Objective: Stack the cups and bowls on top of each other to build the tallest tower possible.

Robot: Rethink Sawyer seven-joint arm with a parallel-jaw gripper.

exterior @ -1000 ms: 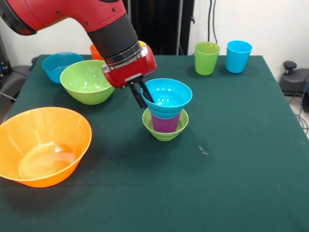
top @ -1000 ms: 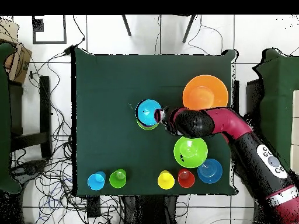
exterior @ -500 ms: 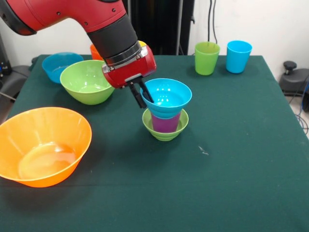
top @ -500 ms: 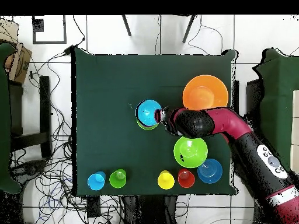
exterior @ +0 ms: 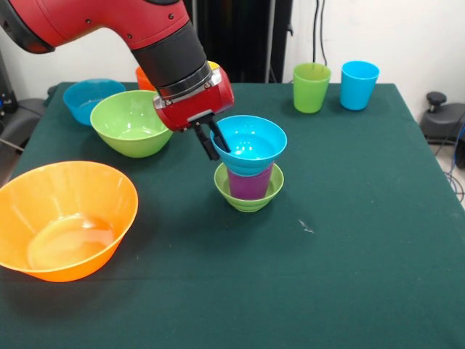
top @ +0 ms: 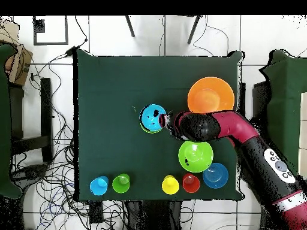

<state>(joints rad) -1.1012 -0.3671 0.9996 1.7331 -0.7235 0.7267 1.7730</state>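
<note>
Hand [exterior: 213, 143] pinching rim of small glossy blue bowl [exterior: 250, 143], seated on tapered purple cup [exterior: 248, 184] inside small green bowl [exterior: 248, 196], mid green-clothed surface [exterior: 349, 240]. Around: large orange bowl [exterior: 64, 219], medium green bowl [exterior: 131, 122], medium blue bowl [exterior: 91, 99]; green cup [exterior: 311, 86], light blue cup [exterior: 359, 84] at far edge, well apart

A dark green cloth covers the surface [exterior: 363, 240], with a small pale speck [exterior: 306, 228] on it toward 4 o'clock from the cloth's middle in the front view. From overhead, tangled cables [top: 54, 179] lie on the white tiled floor [top: 108, 36] at 9 o'clock, a cardboard box [top: 11, 36] sits at 10 o'clock, and another green-covered table [top: 288, 96] stands at 3 o'clock.
</note>
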